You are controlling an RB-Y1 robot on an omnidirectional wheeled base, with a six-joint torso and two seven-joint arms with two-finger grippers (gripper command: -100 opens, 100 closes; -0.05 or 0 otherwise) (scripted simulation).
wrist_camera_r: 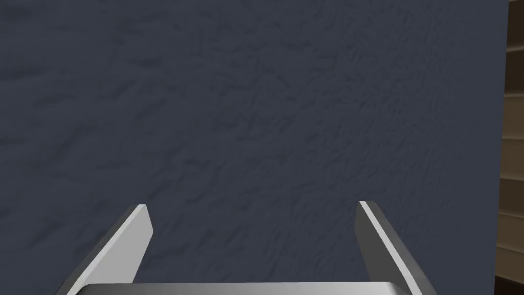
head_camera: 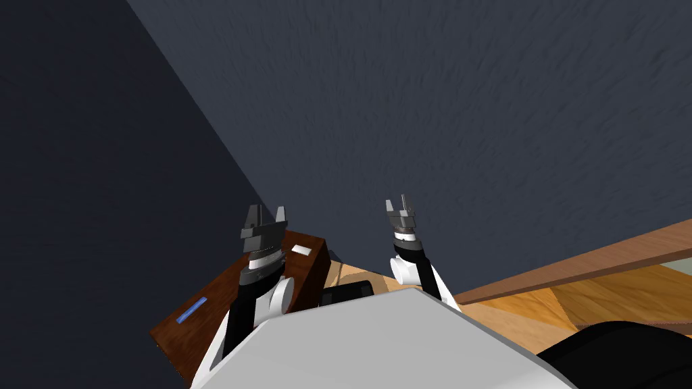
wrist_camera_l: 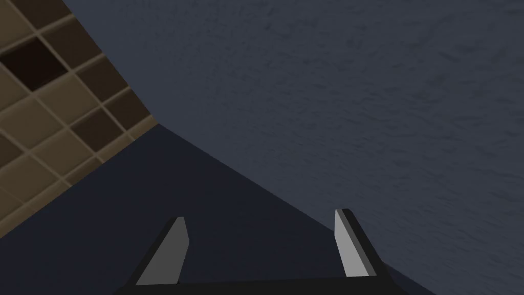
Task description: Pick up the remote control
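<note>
Brown wooden table (head_camera: 215, 287) low at left. Small white slab, likely remote control (head_camera: 301, 250), lies flat on it, just beside left gripper (head_camera: 268, 215). Both claws spread, empty, aimed off table: reach not begun, I judge. Right gripper (head_camera: 399, 204) well apart.

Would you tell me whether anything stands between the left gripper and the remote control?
Nothing visible does. The left gripper, open, hangs above the brown table facing the dark wall; the small white slab that I take for the remote control lies bare just beside it. The blue strip lies well apart.
</note>
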